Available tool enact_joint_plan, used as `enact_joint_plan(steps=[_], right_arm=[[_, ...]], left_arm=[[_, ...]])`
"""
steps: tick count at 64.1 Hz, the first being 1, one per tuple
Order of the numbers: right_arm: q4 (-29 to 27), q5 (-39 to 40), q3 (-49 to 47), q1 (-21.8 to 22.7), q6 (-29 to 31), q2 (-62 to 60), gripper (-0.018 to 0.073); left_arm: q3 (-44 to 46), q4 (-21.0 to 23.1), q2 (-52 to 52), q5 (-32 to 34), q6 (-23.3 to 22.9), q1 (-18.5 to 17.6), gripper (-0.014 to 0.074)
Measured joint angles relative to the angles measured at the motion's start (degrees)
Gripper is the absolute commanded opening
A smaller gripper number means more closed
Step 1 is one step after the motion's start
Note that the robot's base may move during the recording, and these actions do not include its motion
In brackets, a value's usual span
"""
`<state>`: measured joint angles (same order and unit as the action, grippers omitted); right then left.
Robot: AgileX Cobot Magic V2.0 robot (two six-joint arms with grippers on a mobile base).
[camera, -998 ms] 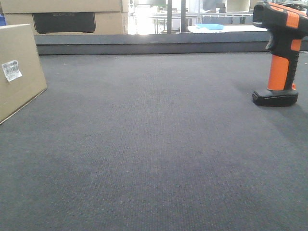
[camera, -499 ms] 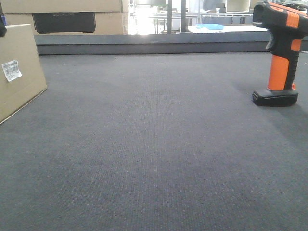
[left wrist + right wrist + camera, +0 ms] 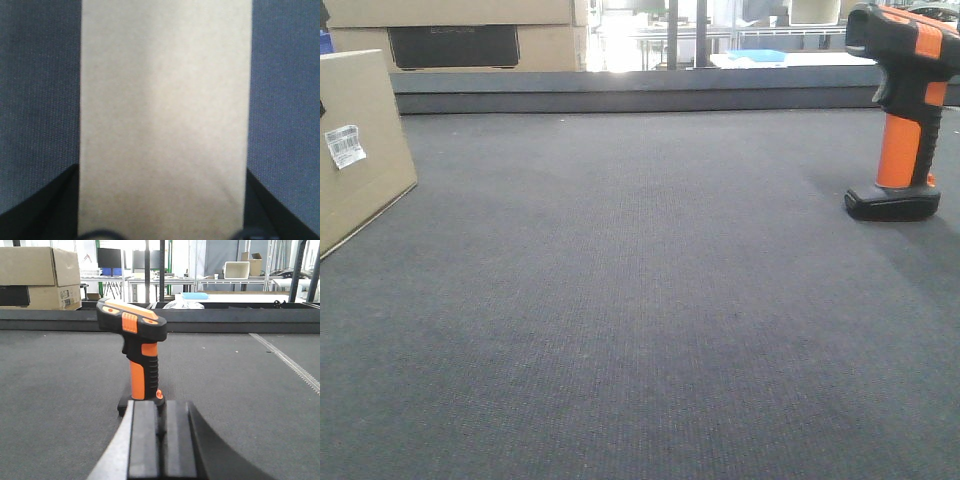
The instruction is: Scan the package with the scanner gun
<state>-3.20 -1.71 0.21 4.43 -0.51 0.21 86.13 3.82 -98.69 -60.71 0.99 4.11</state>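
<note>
Package (image 3: 365,160): on edge, worktop (image 3: 640,300) L side, label (image 3: 344,146) facing ctr. L gripper (image 3: 162,200): jaws one each side of it; contact cannot be told. Scanner gun (image 3: 137,340): upright on foot, R side. R gripper (image 3: 160,415): jaws pressed together, near the gun's foot, empty.

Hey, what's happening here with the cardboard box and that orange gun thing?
A two-armed robot is getting set to scan a package with a scanner gun. The left jaws stand either side of the standing box's narrow edge; whether they press on it cannot be told. The right jaws are closed and empty, facing the gun, which stands on its foot on the grey carpet, untouched. Nothing is lifted yet.
</note>
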Motion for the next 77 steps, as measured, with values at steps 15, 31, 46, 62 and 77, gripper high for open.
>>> enact_joint_plan(steps=[15, 31, 46, 62, 77], right_arm=[[0.0, 0.0, 0.0, 0.0, 0.0, 0.0, -0.0165], [0.0, 0.0, 0.0, 0.0, 0.0, 0.0, -0.0165], [0.0, 0.0, 0.0, 0.0, 0.0, 0.0, -0.0165], [0.0, 0.0, 0.0, 0.0, 0.0, 0.0, -0.0165], [0.0, 5.5, 0.0, 0.0, 0.0, 0.0, -0.0165]], left_arm=[[2.2, 6.7, -0.1, -3.0, 0.0, 0.0, -0.0111], [3.8, 14.7, 1.1, 0.5, -8.2, -9.7, -0.0111], [3.8, 15.1, 0.8, 9.2, -18.4, -21.3, -0.0111], [2.3, 13.1, 0.0, 11.1, -22.3, -26.4, -0.0111], [-0.7, 11.8, -0.2, 11.8, -23.1, -26.4, -0.0111]])
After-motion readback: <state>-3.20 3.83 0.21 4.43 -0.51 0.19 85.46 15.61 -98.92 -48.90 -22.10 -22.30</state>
